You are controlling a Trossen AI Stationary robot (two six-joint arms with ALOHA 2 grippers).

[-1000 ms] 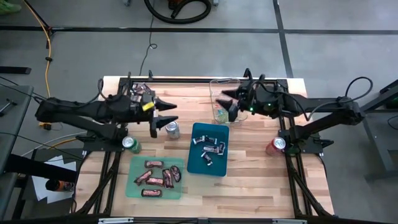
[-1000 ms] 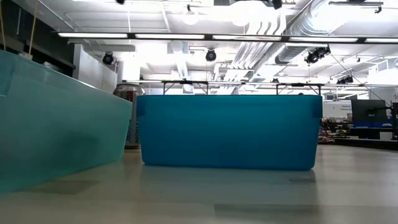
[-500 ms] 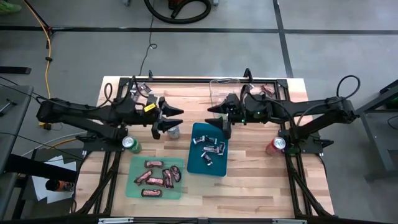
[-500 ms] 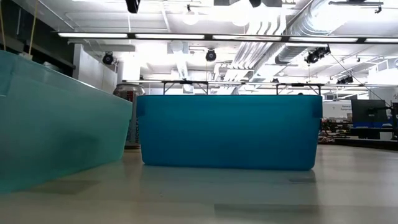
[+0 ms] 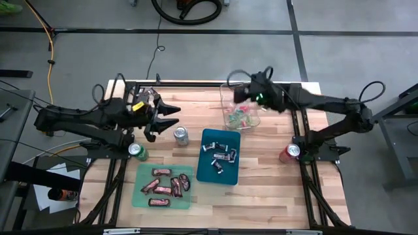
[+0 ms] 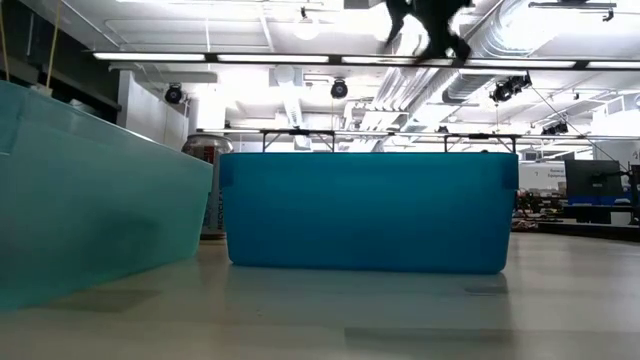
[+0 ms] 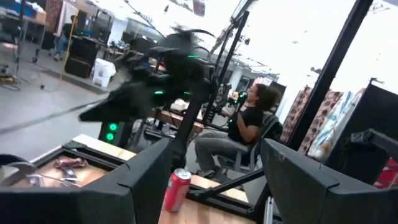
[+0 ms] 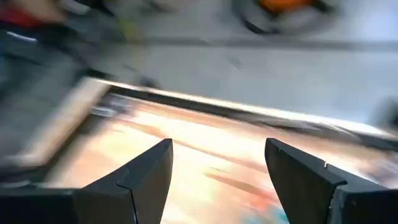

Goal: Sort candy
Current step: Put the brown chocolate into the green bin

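The candy is spread over three containers. Dark red-brown bars lie in a light green tray [image 5: 164,185]. Dark and silver pieces lie in a blue tray [image 5: 219,156]. Tiny bright pieces sit in a clear container [image 5: 239,112]. A few loose pieces [image 5: 147,93] lie at the table's far left. My left gripper [image 5: 171,115] hangs open above the table, left of the silver can, with nothing between its fingers [image 7: 149,180]. My right gripper [image 5: 236,91] hangs open over the clear container's far side and holds nothing; its wrist view [image 8: 217,180] is blurred.
A silver can [image 5: 181,136] stands between the arms, a green can [image 5: 136,151] at the left and a red can [image 5: 289,153] at the right. More loose pieces [image 5: 281,93] lie far right. A person [image 7: 239,134] sits beyond the table's right side.
My right gripper swung out over the blue tray's far edge, then went back toward the table's far edge and now hangs over the clear container, turning as it went. My left gripper reached toward the silver can, then drew back left. Both stayed open; no candy moved.
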